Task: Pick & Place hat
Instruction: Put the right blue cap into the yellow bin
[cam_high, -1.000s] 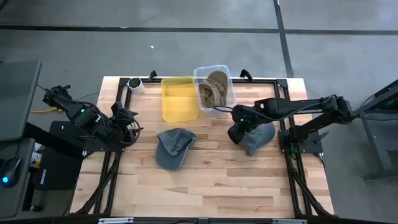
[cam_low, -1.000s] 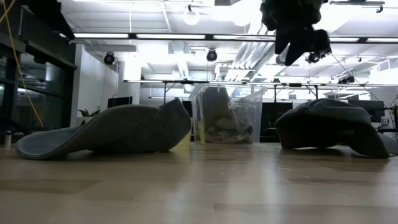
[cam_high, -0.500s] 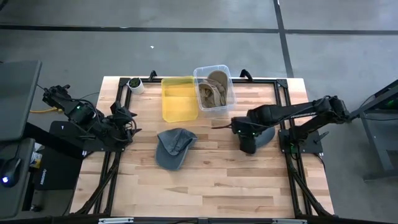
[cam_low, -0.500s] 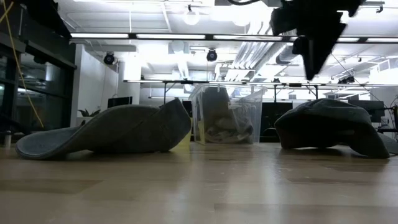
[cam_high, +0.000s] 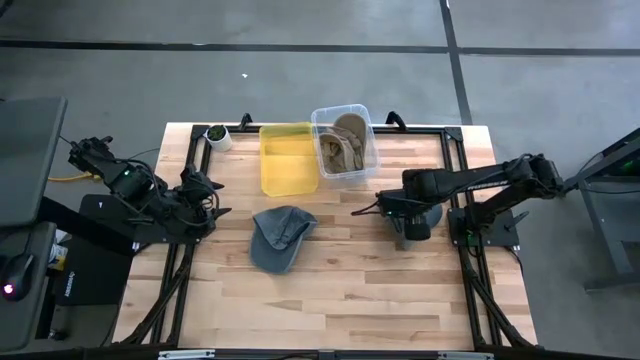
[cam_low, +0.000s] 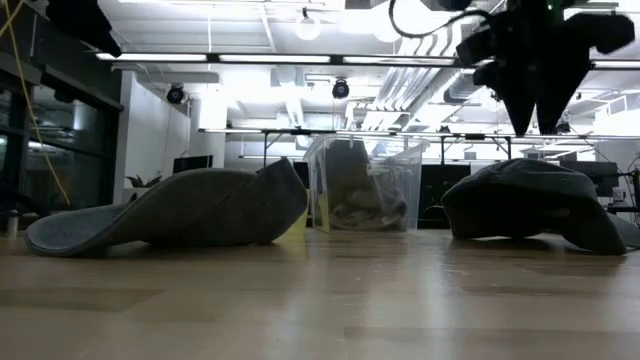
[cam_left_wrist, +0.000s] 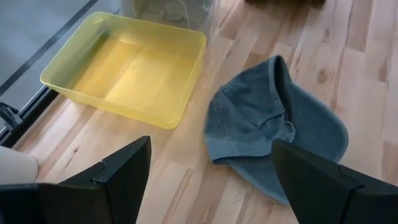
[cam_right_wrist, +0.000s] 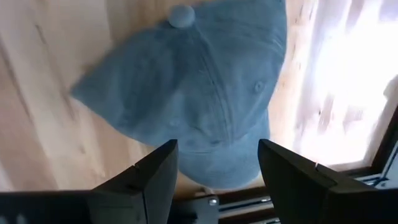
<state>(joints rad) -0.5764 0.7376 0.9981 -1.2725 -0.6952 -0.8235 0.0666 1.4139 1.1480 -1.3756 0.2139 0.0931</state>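
The right gripper (cam_right_wrist: 217, 180), fingers spread and empty, hovers above a blue-grey cloth cap (cam_right_wrist: 199, 93), poised to grasp. Descent and closing likely follow. The left gripper (cam_left_wrist: 208, 180) waits open at the table's left.

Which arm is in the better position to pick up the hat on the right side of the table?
The right. Its gripper hangs open directly above that hat, while the left gripper waits at the table's left edge.

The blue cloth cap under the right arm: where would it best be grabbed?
Probably the rounded crown of the blue cloth cap, pinched from straight above. It sits dome-up with its top button showing, and the open right gripper hangs directly over it, so soft fabric can bunch between the fingers.
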